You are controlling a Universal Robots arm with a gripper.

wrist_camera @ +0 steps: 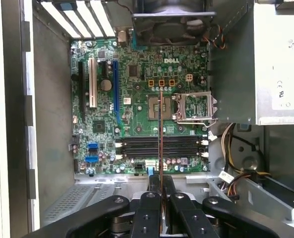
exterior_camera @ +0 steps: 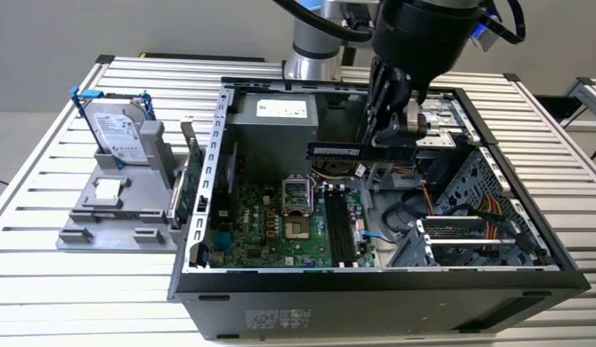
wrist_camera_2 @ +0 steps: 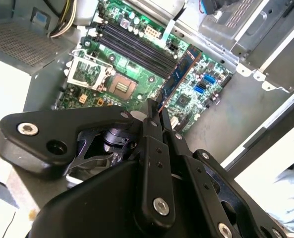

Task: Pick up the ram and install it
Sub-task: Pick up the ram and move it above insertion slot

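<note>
My gripper (exterior_camera: 390,144) hangs over the open computer case (exterior_camera: 375,282), shut on the ram (exterior_camera: 360,151), a thin dark-blue stick held level and lengthwise above the motherboard (exterior_camera: 264,228). In the second wrist view the ram (wrist_camera_2: 180,72) sticks out from between the fingers (wrist_camera_2: 151,116) over the board. The first wrist view has the ram (wrist_camera: 160,129) edge-on, running out from the gripper (wrist_camera: 161,182) across the black memory slots (wrist_camera: 147,147). Those slots (exterior_camera: 338,225) lie lower in the case, toward its front wall, and the ram is well above them.
On the exterior view's left, a grey stand (exterior_camera: 110,213) holds a silver hard drive with a blue bracket (exterior_camera: 119,130) and a green card (exterior_camera: 185,189). Inside the case are the power supply (exterior_camera: 274,126), the processor socket (exterior_camera: 294,194), a drive cage (exterior_camera: 486,210) and loose cables (exterior_camera: 424,217).
</note>
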